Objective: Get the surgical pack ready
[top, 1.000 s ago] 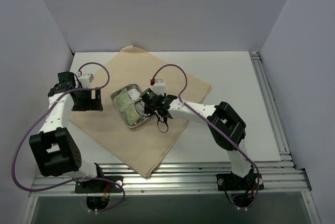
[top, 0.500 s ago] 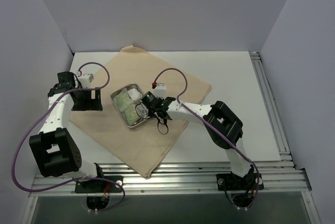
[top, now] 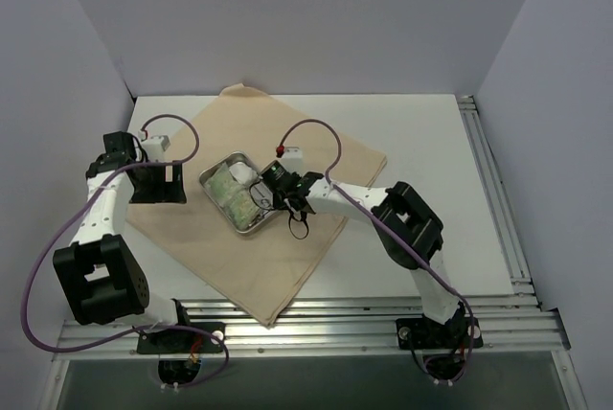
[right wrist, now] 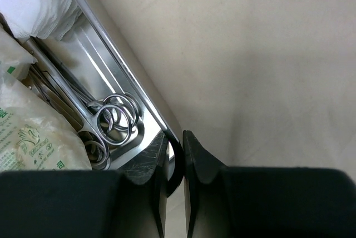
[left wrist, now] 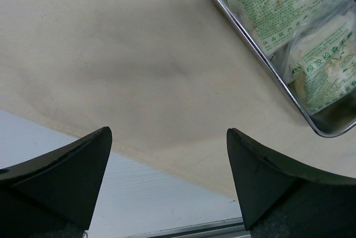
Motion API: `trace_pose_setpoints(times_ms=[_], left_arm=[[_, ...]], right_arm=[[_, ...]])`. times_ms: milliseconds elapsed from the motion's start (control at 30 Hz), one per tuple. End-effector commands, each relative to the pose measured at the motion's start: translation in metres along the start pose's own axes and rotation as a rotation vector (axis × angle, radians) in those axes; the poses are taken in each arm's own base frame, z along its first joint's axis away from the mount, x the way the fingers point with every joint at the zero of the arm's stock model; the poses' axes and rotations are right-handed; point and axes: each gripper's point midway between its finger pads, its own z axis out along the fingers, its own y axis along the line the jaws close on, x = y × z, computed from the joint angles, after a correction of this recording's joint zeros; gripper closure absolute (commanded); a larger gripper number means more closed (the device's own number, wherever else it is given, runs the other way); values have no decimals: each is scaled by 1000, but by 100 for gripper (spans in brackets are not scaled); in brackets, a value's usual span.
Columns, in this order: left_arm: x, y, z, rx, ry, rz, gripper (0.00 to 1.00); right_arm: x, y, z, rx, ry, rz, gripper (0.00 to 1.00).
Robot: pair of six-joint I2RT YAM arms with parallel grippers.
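Note:
The tan cloth lies spread on the white table. On it sits the shiny steel tray, holding green packets, white gauze and metal forceps. My right gripper is at the tray's near right corner, its fingers shut on the tray's rim, one finger inside and one outside. The gauze and a packet lie just beyond. My left gripper hangs open over the cloth's left edge, left of the tray, touching nothing.
A small black loop hangs from the right gripper. Metal rails run along the near edge and the right side. White walls close in the back and both sides.
My right gripper has closed down onto the tray's corner rim, and the tray has shifted slightly left and up. The left arm has stayed still.

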Motion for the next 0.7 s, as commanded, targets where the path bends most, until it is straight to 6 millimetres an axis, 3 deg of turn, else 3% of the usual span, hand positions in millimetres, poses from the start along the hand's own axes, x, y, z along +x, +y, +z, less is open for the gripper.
trace_pose_setpoints(times_ms=[0,67,267,367,400,433,533,667], left_arm=[[-12,5,-9,-20,-60,25,6],[-12,7,-9,-25,-61,24,6],[-15,10,-9,-36,-51,23,6],[-17,11,-6,-36,-48,16,6],[-16,12,-5,-37,-45,14,6],[-16,12,-3,-36,-39,8,6],[-15,11,2,-25,-26,-1,7],[-14,10,7,-14,-15,-7,8]], right_arm=[[-20,-21,16,31,12,-145,100],[-20,-22,22,-15,47,-235,100],[-48,-13,33,-127,22,-564,100],[-63,-10,41,-200,16,-602,100],[-54,-6,47,-258,50,-637,100],[-65,-2,48,-274,34,-643,100],[-64,-11,69,-257,61,-698,100],[-86,-9,92,-221,38,-723,97]])
